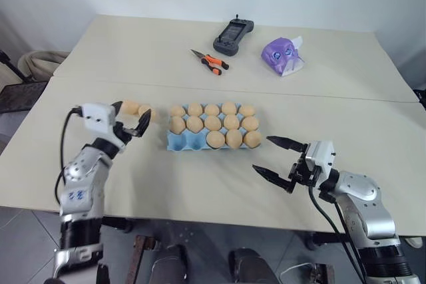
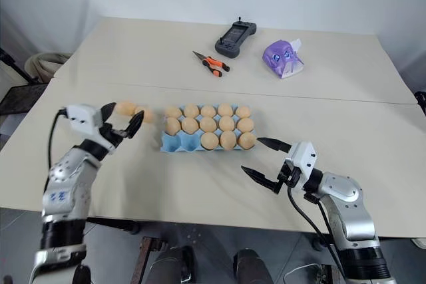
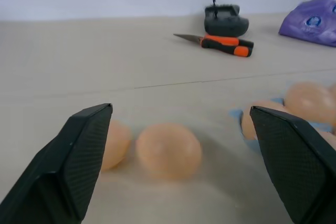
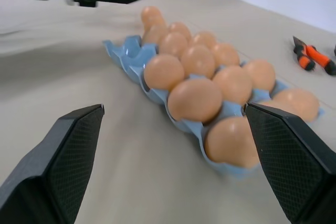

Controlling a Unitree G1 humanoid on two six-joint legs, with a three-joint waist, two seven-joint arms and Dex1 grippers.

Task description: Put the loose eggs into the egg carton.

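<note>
1. head view: your left gripper (image 1: 130, 123) hangs with its fingers spread wide and empty, lined up on the two loose eggs (image 1: 137, 109) that lie on the table (image 1: 200, 184) just left of the egg carton (image 1: 213, 128). the carton sits mid-table with thirteen cups filled; the two empty cups are at the near-left end, on the same side as the loose eggs. your right gripper (image 1: 278, 158) is parked near the carton's right end, fingers apart, holding nothing. pliers (image 1: 210, 62), a black handheld controller (image 1: 233, 35) and a purple packet (image 1: 282, 55) lie far back, out of the way.
2. left wrist view: the nearer loose egg (image 3: 168, 150) sits between your open fingers (image 3: 79, 156), not yet touched; i judge you're set to close on it.
3. right wrist view: the carton (image 4: 126, 59) shows its blue empty cups at the far end.
</note>
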